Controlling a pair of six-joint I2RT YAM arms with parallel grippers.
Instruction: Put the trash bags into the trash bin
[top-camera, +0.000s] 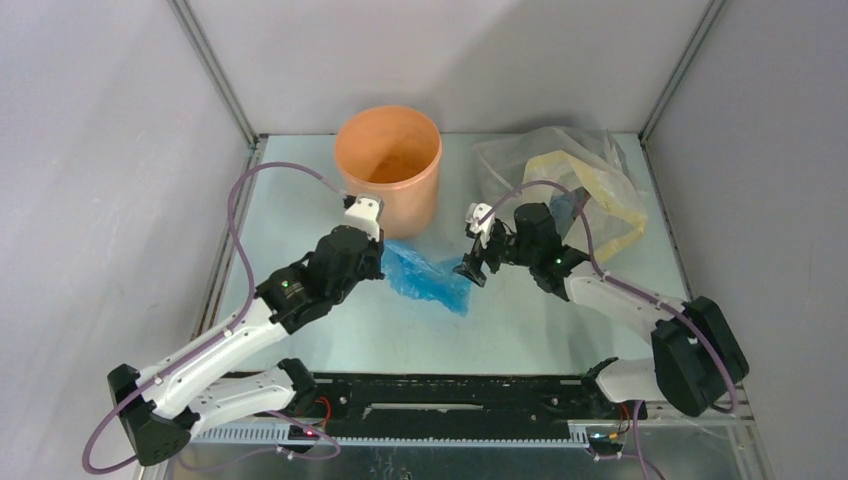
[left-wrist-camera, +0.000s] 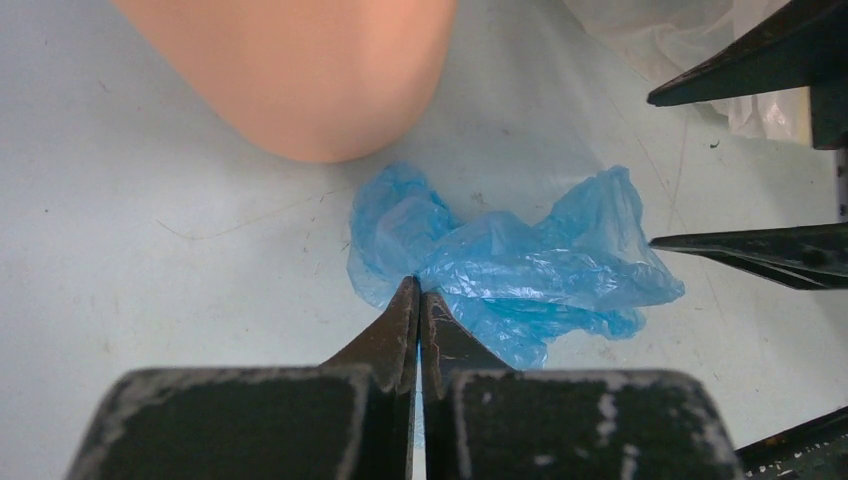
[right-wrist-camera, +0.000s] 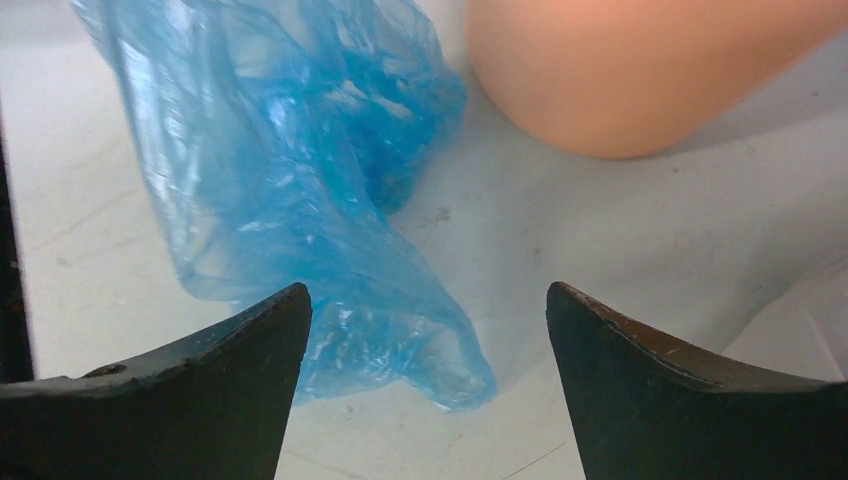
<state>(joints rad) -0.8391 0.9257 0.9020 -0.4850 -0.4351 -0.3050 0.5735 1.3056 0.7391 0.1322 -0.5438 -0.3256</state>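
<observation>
A crumpled light-blue trash bag (top-camera: 430, 275) hangs above the table in front of the round orange-tan trash bin (top-camera: 388, 165), which stands upright at the back. My left gripper (left-wrist-camera: 418, 290) is shut, its tips pinching the near edge of the trash bag (left-wrist-camera: 520, 270), and blue film shows between the jaws. My right gripper (top-camera: 472, 270) stands wide open at the bag's right end. In the right wrist view the trash bag (right-wrist-camera: 280, 180) reaches in between the spread fingers from the left, apart from the right finger, with the bin (right-wrist-camera: 640, 70) beyond.
A larger yellowish-clear plastic bag (top-camera: 580, 185) lies at the back right, behind the right arm. Grey walls close off the table's left, right and back. The bin's wall (left-wrist-camera: 300, 70) is close beyond the blue bag.
</observation>
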